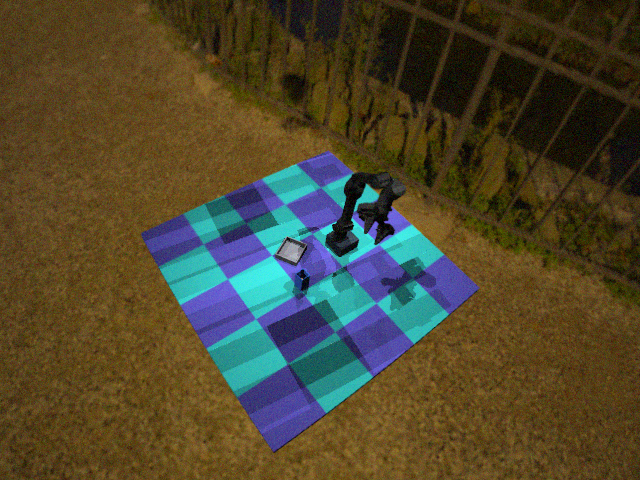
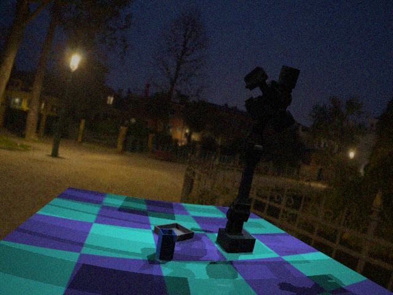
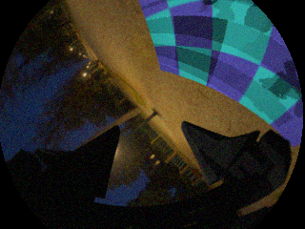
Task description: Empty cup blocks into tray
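- The blue cup (image 1: 301, 283) (image 2: 166, 246) stands upright on the checkered mat (image 1: 310, 361) (image 2: 117, 236), well apart from the gripper (image 1: 375, 233) (image 2: 272, 79) (image 3: 151, 126) and lower than it.
- The gripper is released, its fingers spread with nothing between them.
- It is raised above the mat, on the other side of the arm's base (image 1: 342, 243) (image 2: 235, 243) from the cup in the top view.
- The shallow tray (image 1: 291, 251) (image 2: 185, 236) lies near the cup, not touching it.
- The cup's inside is too dark to make out any blocks.
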Motion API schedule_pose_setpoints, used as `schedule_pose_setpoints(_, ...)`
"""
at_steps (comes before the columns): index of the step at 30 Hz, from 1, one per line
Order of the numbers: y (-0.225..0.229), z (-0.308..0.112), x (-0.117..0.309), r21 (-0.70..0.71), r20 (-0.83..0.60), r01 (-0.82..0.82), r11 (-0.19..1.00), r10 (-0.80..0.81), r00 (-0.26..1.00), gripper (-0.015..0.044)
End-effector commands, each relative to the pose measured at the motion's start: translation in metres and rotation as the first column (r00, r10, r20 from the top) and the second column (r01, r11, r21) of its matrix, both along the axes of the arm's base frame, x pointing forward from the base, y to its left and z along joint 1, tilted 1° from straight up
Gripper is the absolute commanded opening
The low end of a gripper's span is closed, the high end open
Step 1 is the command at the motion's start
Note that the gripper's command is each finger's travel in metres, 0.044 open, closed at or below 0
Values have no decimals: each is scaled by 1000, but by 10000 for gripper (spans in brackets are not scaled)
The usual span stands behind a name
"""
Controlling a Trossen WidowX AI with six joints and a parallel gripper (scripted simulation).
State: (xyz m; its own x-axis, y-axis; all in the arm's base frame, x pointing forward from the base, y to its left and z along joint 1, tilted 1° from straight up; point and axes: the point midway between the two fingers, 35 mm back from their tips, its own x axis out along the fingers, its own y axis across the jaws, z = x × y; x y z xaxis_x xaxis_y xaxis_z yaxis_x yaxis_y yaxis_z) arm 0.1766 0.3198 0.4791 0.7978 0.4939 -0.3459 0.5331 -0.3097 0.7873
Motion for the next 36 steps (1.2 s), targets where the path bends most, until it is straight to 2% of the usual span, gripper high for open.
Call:
schedule_pose_setpoints(1, 0, 0, 0, -3, 2, -1, 1000, 1, 1000, 426)
schedule_pose_setpoints(2, 0, -2, 2, -14, 8, -2, 1000, 2, 1000, 440)
schedule_pose_setpoints(18, -11, -51, 37, -344, 167, -30, 938, 92, 982, 440)
schedule_pose_setpoints(36, -43, -125, 70, -681, 256, -7, 733, 247, 935, 440)
